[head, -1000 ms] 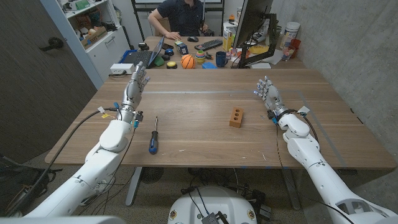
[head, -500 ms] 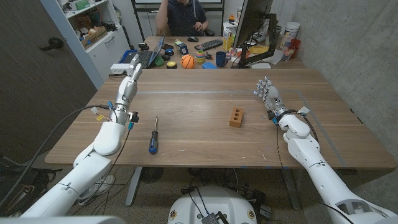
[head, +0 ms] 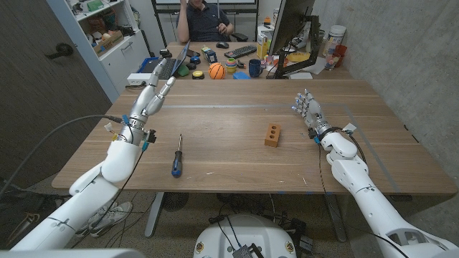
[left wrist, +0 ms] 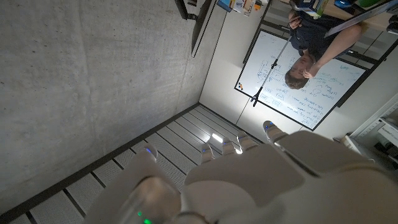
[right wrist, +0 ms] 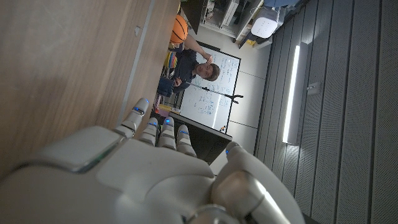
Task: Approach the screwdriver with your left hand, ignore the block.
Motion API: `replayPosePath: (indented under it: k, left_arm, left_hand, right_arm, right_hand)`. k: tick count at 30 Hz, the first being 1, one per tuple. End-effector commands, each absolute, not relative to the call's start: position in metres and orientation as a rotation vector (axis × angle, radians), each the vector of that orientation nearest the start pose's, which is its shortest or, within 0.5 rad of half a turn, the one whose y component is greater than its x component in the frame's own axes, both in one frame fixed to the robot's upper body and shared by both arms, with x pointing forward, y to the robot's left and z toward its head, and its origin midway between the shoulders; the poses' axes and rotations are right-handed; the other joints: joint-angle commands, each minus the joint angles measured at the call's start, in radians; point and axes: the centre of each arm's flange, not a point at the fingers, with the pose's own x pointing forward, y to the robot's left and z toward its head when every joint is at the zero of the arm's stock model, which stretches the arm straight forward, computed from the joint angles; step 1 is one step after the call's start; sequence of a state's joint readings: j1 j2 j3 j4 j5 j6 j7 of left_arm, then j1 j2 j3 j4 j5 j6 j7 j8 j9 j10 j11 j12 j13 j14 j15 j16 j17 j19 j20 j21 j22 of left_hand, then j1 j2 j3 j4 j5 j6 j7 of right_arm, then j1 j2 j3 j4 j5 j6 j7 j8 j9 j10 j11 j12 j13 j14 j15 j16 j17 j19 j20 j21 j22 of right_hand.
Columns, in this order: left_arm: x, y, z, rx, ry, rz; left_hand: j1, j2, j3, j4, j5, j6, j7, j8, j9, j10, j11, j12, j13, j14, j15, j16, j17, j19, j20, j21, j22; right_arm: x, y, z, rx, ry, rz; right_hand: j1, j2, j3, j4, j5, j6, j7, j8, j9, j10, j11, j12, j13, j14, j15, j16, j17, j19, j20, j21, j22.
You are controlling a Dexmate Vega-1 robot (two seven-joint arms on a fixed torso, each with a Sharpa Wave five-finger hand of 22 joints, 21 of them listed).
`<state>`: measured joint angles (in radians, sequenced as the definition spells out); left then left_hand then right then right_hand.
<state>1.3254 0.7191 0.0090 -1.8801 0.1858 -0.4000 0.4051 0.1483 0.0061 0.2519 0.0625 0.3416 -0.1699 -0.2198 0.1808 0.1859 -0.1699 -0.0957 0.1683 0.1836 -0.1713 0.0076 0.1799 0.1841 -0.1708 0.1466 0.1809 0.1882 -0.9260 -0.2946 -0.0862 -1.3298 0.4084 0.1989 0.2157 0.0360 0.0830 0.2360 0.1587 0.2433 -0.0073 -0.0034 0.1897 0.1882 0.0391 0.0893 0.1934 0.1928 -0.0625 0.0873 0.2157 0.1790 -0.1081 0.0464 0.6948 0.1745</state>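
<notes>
Wooden desk (head: 215,154) holds the screwdriver (head: 176,156) near its front edge, apart from the block (head: 272,134). Left hand (head: 148,101), fingers (head: 162,85) apart and empty, should lower gently toward the handle.

The left hand (head: 149,101) has tilted further toward the frame's upper right, its forearm drawing back toward the left edge; behind the worktop, the person (head: 203,19) has raised a hand to their head.
</notes>
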Motion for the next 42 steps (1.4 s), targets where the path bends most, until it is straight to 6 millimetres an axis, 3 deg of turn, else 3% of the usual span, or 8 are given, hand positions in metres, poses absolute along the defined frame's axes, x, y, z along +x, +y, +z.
replayPosePath:
  k: [1,4,11,19,26,31,39,42]
  left_arm:
    - [0.455,0.309,0.015,1.081,-1.105,0.273]
    - [0.455,0.304,0.016,1.139,-1.098,0.278]
    - [0.453,0.296,0.016,1.257,-1.09,0.281]
    - [0.45,0.292,0.015,1.409,-1.051,0.24]
    - [0.451,0.294,0.009,1.478,-0.974,0.206]
    - [0.45,0.297,0.002,1.501,-0.918,0.202]
    - [0.449,0.3,-0.002,1.568,-0.827,0.207]
    - [0.45,0.302,-0.006,1.576,-0.801,0.199]
  left_hand:
    - [0.024,0.015,0.005,-0.015,0.006,-0.192,-0.002,-0.004,0.002,-0.314,-0.012,-0.001,0.004,-0.247,0.008,0.004,0.005,-0.071,-0.009,0.0,0.004]
    - [0.04,0.025,0.005,-0.023,0.008,-0.222,-0.003,-0.003,0.002,-0.348,-0.044,0.002,0.003,-0.276,0.009,0.005,0.005,-0.094,-0.005,0.001,0.004]
    - [0.058,0.028,0.005,-0.034,0.01,-0.248,-0.002,-0.003,0.002,-0.364,-0.035,0.006,0.002,-0.296,0.021,0.006,0.005,-0.101,-0.001,0.004,0.002]
    - [0.114,0.014,0.001,-0.075,0.008,-0.303,-0.001,0.0,0.004,-0.384,-0.009,0.015,0.003,-0.341,0.047,0.01,0.005,-0.128,0.01,0.006,0.0]
    - [0.169,-0.046,-0.029,-0.125,0.006,-0.321,0.0,0.012,0.007,-0.326,0.021,0.034,0.004,-0.281,0.073,0.041,0.004,-0.035,0.023,0.036,-0.003]
    - [0.207,-0.082,-0.053,-0.153,0.009,-0.305,0.0,0.023,0.008,-0.274,0.066,0.041,0.003,-0.217,0.096,0.06,0.002,0.045,0.052,0.051,-0.005]
    - [0.228,-0.108,-0.074,-0.167,0.01,-0.275,-0.001,0.033,0.01,-0.232,0.039,0.045,0.003,-0.164,0.092,0.073,0.001,0.11,0.066,0.06,-0.005]
    - [0.242,-0.118,-0.088,-0.174,0.012,-0.253,-0.001,0.039,0.011,-0.201,0.054,0.048,0.003,-0.124,0.093,0.081,0.0,0.154,0.067,0.065,-0.005]
  right_arm:
    - [0.652,-0.29,-0.04,0.039,-0.59,0.235]
    - [0.653,-0.29,-0.04,0.039,-0.587,0.234]
    - [0.655,-0.289,-0.039,0.037,-0.59,0.234]
    - [0.654,-0.291,-0.037,0.036,-0.594,0.228]
    - [0.655,-0.292,-0.035,0.03,-0.598,0.225]
    - [0.657,-0.289,-0.033,0.028,-0.596,0.229]
    - [0.661,-0.283,-0.032,0.023,-0.592,0.241]
    - [0.661,-0.282,-0.032,0.025,-0.594,0.241]
  right_hand:
    - [-0.008,0.009,-0.003,0.002,0.007,-0.001,0.005,0.006,0.003,0.003,-0.006,0.003,0.003,0.001,0.01,0.001,0.005,0.002,0.001,-0.006,0.002]
    - [-0.008,0.009,-0.004,0.002,0.007,-0.001,0.004,0.006,0.003,0.003,-0.005,0.003,0.003,0.0,0.009,0.001,0.005,0.002,0.002,-0.007,0.002]
    - [-0.009,0.008,-0.006,0.002,0.007,-0.001,0.006,0.005,0.003,0.003,-0.005,0.003,0.004,0.001,0.009,0.001,0.005,0.003,0.001,-0.009,0.002]
    - [-0.011,0.008,-0.008,0.003,0.008,-0.002,0.007,0.005,0.003,0.003,-0.006,0.003,0.004,0.001,0.009,0.001,0.005,0.004,0.002,-0.012,0.002]
    - [-0.012,0.007,-0.011,0.003,0.008,-0.003,0.006,0.005,0.003,0.003,-0.007,0.003,0.004,0.002,0.009,0.001,0.006,0.005,0.001,-0.015,0.002]
    - [-0.013,0.007,-0.013,0.004,0.009,-0.002,0.007,0.005,0.003,0.004,-0.005,0.003,0.004,0.002,0.008,0.002,0.006,0.006,0.002,-0.017,0.002]
    - [-0.014,0.007,-0.016,0.004,0.009,-0.002,0.008,0.005,0.003,0.004,-0.007,0.003,0.004,0.003,0.008,0.002,0.006,0.007,0.002,-0.02,0.002]
    - [-0.014,0.006,-0.016,0.004,0.009,-0.002,0.008,0.005,0.003,0.004,-0.007,0.003,0.004,0.004,0.009,0.002,0.006,0.007,0.002,-0.021,0.002]
